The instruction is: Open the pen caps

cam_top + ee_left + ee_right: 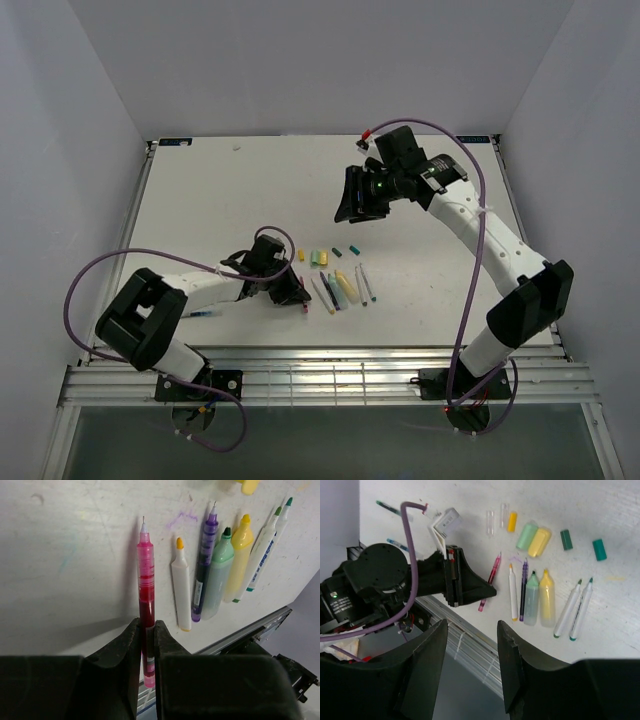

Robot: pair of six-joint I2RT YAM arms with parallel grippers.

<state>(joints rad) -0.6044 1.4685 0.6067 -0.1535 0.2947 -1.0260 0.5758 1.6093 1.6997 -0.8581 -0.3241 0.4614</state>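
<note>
Pen caps (322, 257), from above, lie loose in a short line on the table (200, 190), just past the tips of the row of pens (345, 288). The left gripper (293, 292) is low beside that row, the right gripper (352, 205) raised and well apart. At the left wrist, we see the fingers (125, 645) pinching the pink pen (146, 580) near its tail, long axis pointing straight away, tip bare, parallel to the row. At the right wrist, the jaws stand spread, empty, the caps ahead of them.

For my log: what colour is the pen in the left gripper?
Pink pen; clearest in the left wrist view.
</note>
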